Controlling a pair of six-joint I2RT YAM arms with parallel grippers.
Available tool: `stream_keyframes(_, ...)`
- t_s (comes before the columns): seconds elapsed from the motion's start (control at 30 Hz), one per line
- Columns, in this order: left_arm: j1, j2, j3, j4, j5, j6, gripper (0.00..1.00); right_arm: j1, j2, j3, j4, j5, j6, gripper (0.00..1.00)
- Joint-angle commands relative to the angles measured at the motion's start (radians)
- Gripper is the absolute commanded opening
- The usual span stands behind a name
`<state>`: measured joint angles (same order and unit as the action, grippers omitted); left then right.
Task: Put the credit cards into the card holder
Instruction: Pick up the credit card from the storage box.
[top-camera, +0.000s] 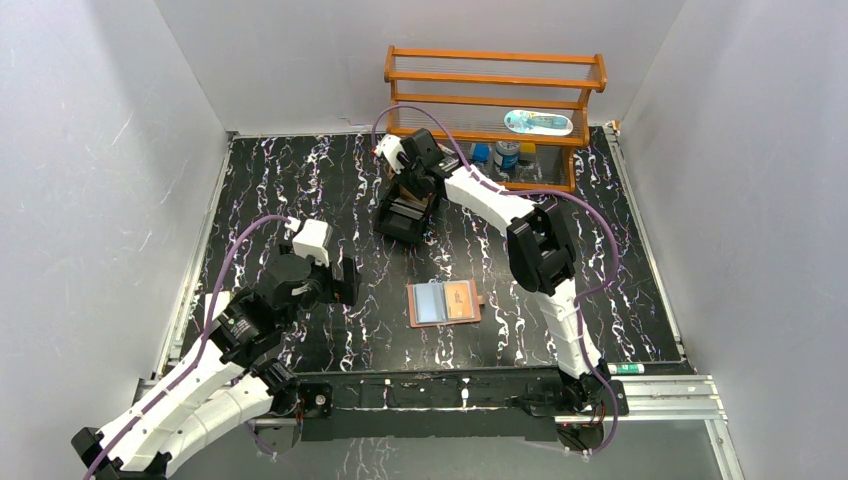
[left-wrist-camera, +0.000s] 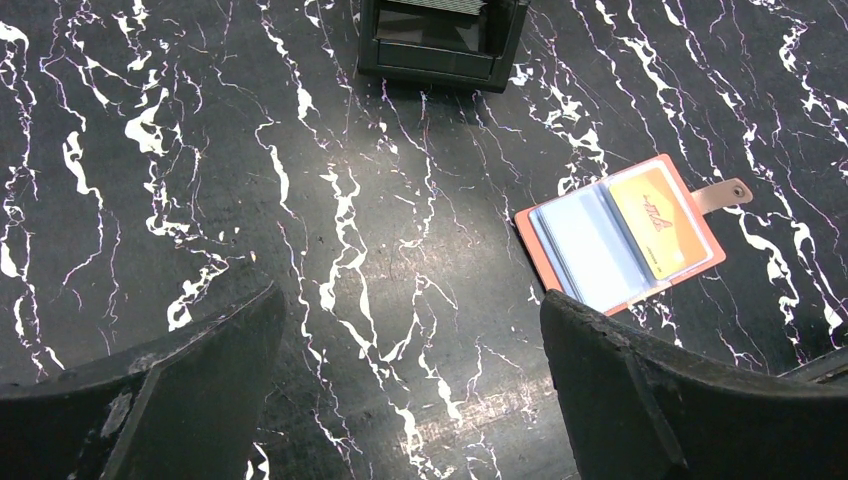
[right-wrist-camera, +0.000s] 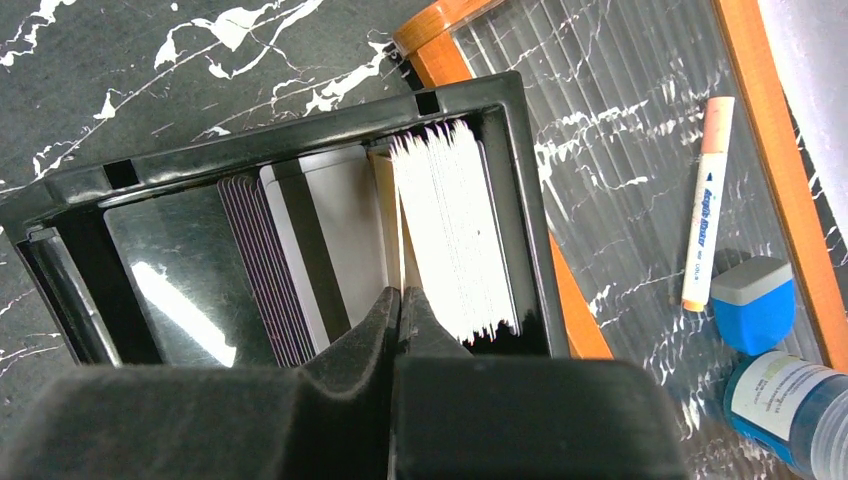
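The tan card holder (top-camera: 445, 302) lies open on the table, with empty pale blue sleeves on one side and an orange card (left-wrist-camera: 655, 222) on the other. Several more credit cards stand on edge in a black tray (right-wrist-camera: 300, 130): a white stack (right-wrist-camera: 455, 230), a white card with a dark stripe (right-wrist-camera: 330, 230) and purple-edged ones (right-wrist-camera: 245, 270). My right gripper (right-wrist-camera: 402, 300) reaches into the tray (top-camera: 405, 215), shut on the edge of a thin yellowish card (right-wrist-camera: 385, 215). My left gripper (left-wrist-camera: 410, 380) is open and empty above bare table, left of the holder.
A wooden rack (top-camera: 495, 100) stands right behind the tray, holding a marker (right-wrist-camera: 705, 200), a blue eraser (right-wrist-camera: 752, 305) and a blue bottle (right-wrist-camera: 790, 405). Grey walls close in the table on three sides.
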<state>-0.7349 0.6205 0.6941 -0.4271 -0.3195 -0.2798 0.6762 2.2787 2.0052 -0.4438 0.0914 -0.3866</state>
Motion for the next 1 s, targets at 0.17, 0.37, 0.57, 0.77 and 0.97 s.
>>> stream_keyframes(0.17, 0.003, 0.002, -0.01, 0.008, 0.011, 0.01, 0.99, -0.009, -0.01, 0.073, 0.04, 0.06, -0.036, 0.11)
stream_keyframes(0.37, 0.003, 0.002, -0.011, 0.01, 0.012, 0.01, 0.99, -0.008, -0.001, 0.068, 0.045, 0.06, -0.056, 0.12)
stream_keyframes(0.57, 0.003, 0.003, -0.012, 0.012, 0.013, 0.009, 0.99, -0.009, 0.009, 0.061, 0.055, 0.073, -0.08, 0.11)
stream_keyframes(0.77, 0.002, 0.007, -0.013, 0.012, 0.014, 0.01, 0.99, -0.008, 0.013, 0.056, 0.072, 0.085, -0.084, 0.2)
stream_keyframes(0.97, 0.003, 0.01, -0.012, 0.014, 0.015, 0.011, 0.99, -0.009, 0.011, 0.053, 0.074, 0.065, -0.097, 0.04)
